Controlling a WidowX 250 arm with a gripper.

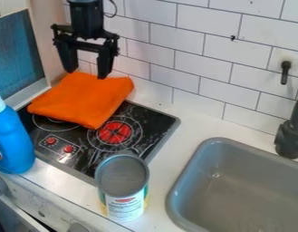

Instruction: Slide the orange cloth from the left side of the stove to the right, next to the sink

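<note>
The black gripper [87,74] hangs open at the upper left, its two fingers apart with nothing between them. Just below its fingertips lies a folded orange cloth [84,97], spread over the back left part of the black stove top [152,129]. Whether the fingertips touch the cloth, I cannot tell. A blue bottle [11,138] with a pale cap stands upright at the left edge of the stove. An open-topped or grey-topped can [125,199] with a white label stands upright at the front right corner of the stove.
A grey sink [202,181] is set into the counter [175,147] at the lower right, with a black faucet [290,138] behind it. White tiled wall [193,59] rises along the back, with a black hook [285,72]. A blue panel [18,50] stands at the far left.
</note>
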